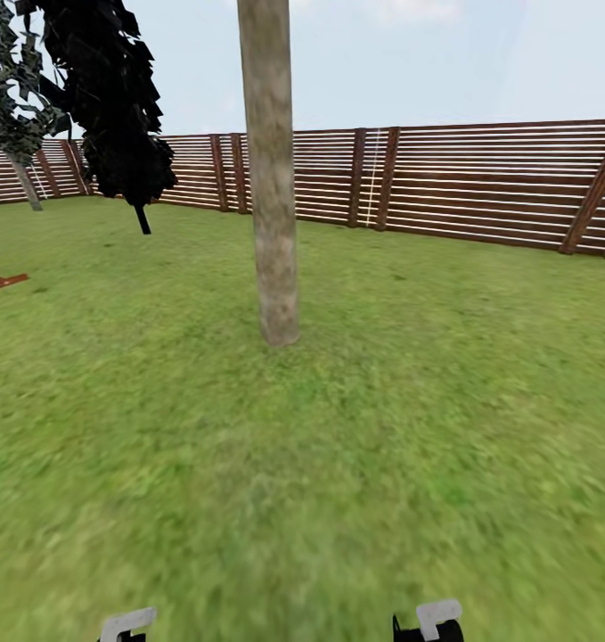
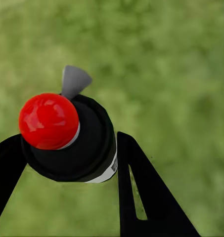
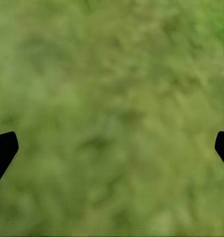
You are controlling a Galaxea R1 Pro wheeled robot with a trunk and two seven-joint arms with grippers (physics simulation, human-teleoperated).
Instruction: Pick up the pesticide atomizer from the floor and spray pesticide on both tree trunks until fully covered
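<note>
Green lawn, thick tree trunk [image 1: 272, 178] dead ahead, atomizer held in left gripper.

Left gripper [image 2: 67, 163] clamped on pesticide atomizer [image 2: 74, 140]: black body, red round cap, grey nozzle, black fingers [image 2: 141, 192] pressed on either side, blurry grass floor [image 2: 181, 74] beneath. Right gripper [image 3: 112, 148] spread wide apart, nothing between tips, only grass under it. Mottled grey-brown trunk upright on grass, well ahead of both arms. Brown slat fence [image 1: 480, 183] behind trunk. Dark leafy tree [image 1: 115, 98] far left near fence.
</note>
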